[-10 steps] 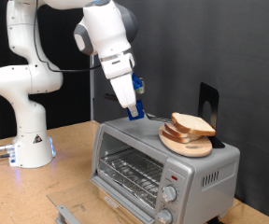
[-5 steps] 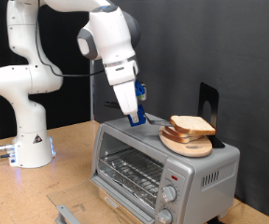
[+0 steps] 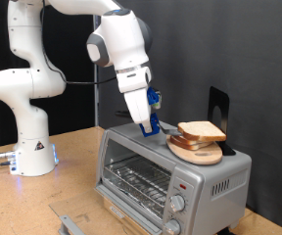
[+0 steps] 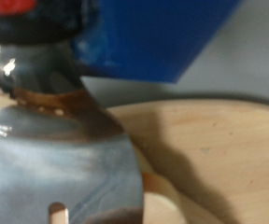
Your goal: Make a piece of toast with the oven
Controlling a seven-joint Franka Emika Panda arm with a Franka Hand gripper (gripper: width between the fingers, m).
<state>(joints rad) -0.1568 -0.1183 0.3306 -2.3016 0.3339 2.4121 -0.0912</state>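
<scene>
Hand [image 3: 151, 127] moved nearer toast [image 3: 202, 130] (exterior view's right).

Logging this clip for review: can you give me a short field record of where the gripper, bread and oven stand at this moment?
gripper: low over the oven top, beside the plate, holding a spatula
piece of toast: lying on the round wooden plate
plate position: on top of the oven, exterior view's right
oven door: open, wire rack bare
robot base: exterior view's left
</scene>
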